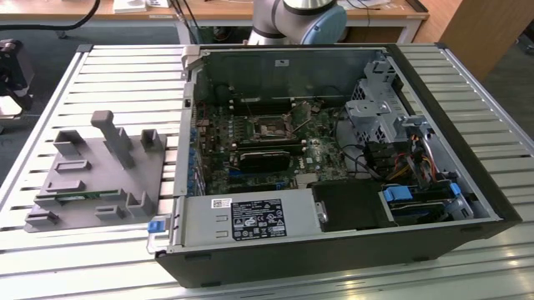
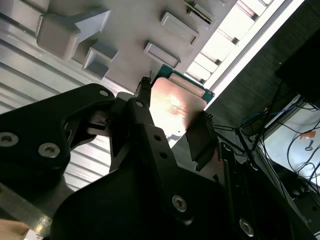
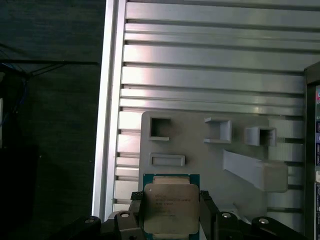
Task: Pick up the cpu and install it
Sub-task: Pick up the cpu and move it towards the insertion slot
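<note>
A: State of pincer (image 3: pixel 171 214)?
B: Clamped on cpu (image 3: pixel 171 205), fingers (image 3: pixel 209 212) on two opp. edges, lid toward cam. Held above tray (image 3: pixel 200 150), near its edge.
A: Socket (image 1: pixel 273 129) rel. to that?
B: Inside case (image 1: pixel 334 256), on exterior view's right of tray, well apart.

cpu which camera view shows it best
The first wrist view: the cpu faces the camera, metal top plain, held in the gripper. The second wrist view shows it slanted, partly behind the gripper.

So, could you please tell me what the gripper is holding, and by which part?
The cpu; the gripper pinches it by two opposite side edges.
</note>
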`<state>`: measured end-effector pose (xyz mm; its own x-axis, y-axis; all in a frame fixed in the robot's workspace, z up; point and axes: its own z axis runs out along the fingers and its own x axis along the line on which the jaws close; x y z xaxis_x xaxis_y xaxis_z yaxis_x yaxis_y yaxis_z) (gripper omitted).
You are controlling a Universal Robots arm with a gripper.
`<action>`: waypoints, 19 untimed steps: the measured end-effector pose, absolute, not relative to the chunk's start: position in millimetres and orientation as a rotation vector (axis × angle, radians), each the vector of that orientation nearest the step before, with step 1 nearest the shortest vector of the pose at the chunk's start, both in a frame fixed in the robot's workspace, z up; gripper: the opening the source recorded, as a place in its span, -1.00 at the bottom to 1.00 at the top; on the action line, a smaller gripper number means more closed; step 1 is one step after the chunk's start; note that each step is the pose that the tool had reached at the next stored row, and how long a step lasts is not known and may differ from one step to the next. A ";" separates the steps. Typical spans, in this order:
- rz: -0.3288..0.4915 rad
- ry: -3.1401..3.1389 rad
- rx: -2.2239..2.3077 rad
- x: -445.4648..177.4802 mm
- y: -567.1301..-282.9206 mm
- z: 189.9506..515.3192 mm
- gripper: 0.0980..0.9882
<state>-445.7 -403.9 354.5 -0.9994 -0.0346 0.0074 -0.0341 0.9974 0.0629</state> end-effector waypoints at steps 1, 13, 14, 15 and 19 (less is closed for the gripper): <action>-0.098 -3.131 0.054 -445.7 -403.5 356.2 -0.02; -0.098 -3.131 0.054 -445.7 -401.3 376.7 -0.02; -0.098 -3.131 0.054 -445.7 -401.3 377.5 -0.02; -0.098 -3.131 0.054 -445.7 -401.3 378.3 -0.02; -0.098 -3.131 0.054 -445.7 -401.2 381.7 -0.02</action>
